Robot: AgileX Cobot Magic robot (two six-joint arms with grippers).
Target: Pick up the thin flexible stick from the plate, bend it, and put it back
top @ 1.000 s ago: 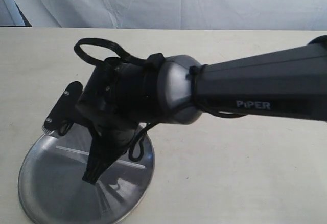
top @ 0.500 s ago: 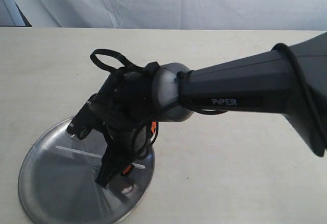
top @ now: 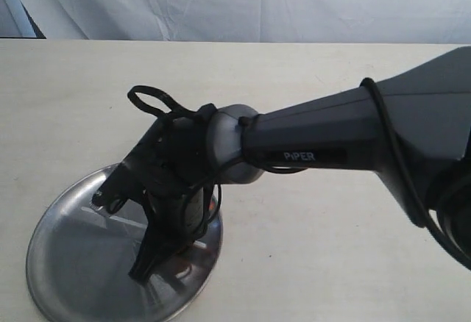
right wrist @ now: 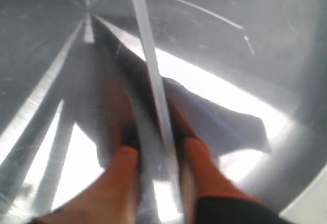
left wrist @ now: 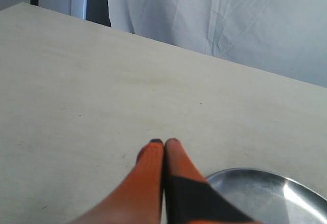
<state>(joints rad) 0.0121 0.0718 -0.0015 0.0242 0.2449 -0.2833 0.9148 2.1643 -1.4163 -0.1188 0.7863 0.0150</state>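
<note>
The shiny steel plate [top: 62, 263] lies at the near left of the table. On it rests the thin whitish stick [top: 124, 221], partly covered by my right arm. My right gripper [top: 143, 272] reaches across the middle and points down onto the plate. In the right wrist view it [right wrist: 159, 150] is open, its orange fingertips [right wrist: 125, 160] straddling the stick [right wrist: 148, 55] just above the metal [right wrist: 245, 40]; contact cannot be judged. My left gripper [left wrist: 163, 142] is shut and empty, hovering over bare table beside the plate's rim [left wrist: 255, 175].
The pale table [top: 331, 234] stretches right and back to a white curtain [top: 257, 2]. My right arm's dark body [top: 346, 145] crosses above the table from the right edge. Bright glare streaks on the plate run near the stick.
My right arm has swung down and leftward; its fingers have dropped from above the plate to its surface, around the stick. The stick has not moved.
</note>
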